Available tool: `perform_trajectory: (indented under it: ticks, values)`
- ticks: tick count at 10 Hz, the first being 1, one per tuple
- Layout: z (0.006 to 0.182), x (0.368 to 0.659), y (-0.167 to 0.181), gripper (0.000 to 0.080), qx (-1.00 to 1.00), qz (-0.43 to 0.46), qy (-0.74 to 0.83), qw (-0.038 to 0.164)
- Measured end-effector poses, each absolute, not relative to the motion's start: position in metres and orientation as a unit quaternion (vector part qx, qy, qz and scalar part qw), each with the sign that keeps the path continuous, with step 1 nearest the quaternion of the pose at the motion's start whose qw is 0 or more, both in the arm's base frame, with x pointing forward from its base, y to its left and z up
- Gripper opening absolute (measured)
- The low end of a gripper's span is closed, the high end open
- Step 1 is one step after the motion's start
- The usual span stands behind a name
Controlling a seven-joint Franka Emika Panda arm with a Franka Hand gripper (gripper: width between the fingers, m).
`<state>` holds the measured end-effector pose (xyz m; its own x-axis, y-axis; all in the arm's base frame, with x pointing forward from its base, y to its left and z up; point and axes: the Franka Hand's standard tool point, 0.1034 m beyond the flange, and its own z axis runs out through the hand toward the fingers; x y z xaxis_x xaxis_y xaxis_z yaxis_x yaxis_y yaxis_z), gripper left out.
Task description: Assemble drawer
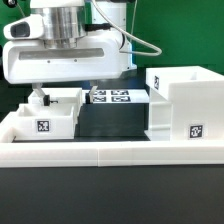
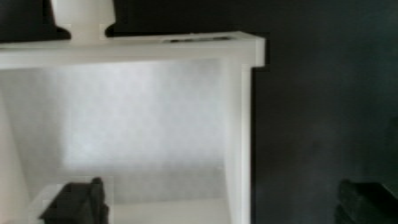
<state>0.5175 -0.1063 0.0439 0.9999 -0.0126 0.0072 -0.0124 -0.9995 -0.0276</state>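
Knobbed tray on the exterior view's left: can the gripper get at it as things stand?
Probably yes. In the wrist view the gripper is open, its fingers on either side of one side wall of the knobbed tray, with nothing between. It hangs low over the table.

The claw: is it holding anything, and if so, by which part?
Nothing is held. The claw is open, its fingers wide apart astride one wall of the tray, not pinching it.
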Motion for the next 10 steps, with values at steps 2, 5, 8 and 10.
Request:
perform_trajectory:
  ticks: [2,5,8,10]
  values:
    - [0.033,0.512,-0.101,0.0649,-1.000,0.002,0.001,0.012]
    - [0.015,0.508,-0.102,0.0649,-1.000,0.001,-0.002,0.004]
    - [0.008,0.503,-0.102,0.0649,-1.000,0.003,-0.006,0.001]
    - [0.008,0.502,-0.102,0.0523,-1.000,0.003,-0.006,0.001]
